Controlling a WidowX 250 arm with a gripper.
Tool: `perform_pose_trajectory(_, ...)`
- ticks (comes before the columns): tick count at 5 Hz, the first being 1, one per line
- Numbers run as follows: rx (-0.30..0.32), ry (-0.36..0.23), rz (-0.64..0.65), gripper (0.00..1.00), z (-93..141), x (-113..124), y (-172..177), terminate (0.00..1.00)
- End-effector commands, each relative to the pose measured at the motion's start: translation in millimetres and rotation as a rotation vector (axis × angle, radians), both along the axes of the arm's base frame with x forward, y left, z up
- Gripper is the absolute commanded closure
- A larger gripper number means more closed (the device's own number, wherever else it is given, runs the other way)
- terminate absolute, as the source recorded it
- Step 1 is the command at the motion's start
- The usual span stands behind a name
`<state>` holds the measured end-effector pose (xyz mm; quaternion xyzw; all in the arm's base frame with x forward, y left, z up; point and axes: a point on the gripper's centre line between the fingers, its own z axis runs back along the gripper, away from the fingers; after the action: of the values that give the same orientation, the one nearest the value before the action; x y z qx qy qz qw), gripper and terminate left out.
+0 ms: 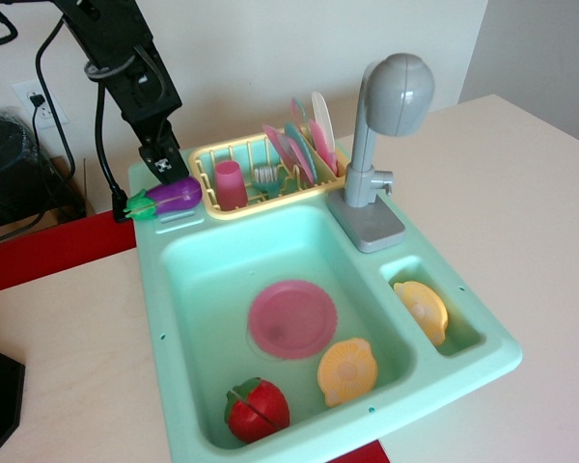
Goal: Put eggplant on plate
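Observation.image shows the eggplant [166, 200] lying on the sink's [154, 289] back rim at about 10 o'clock from the plate [291, 319]. The plate lies flat in the basin. The gripper [164, 166] hangs right above the eggplant; I cannot tell if it is gripping or let go. A strawberry [257, 410] sits at 7 o'clock from the plate.
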<state>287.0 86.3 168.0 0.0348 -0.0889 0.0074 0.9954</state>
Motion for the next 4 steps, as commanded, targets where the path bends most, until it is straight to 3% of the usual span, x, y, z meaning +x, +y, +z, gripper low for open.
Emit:
perform_pose_trajectory(1, 0.000, 0.000, 0.000, 0.00, 0.0, 0.0, 0.0, 0.00)
perform_pose_trajectory(4, 0.015, 0.057, 0.013, 0.00, -26.2, 5.9, -6.2, 0.00)
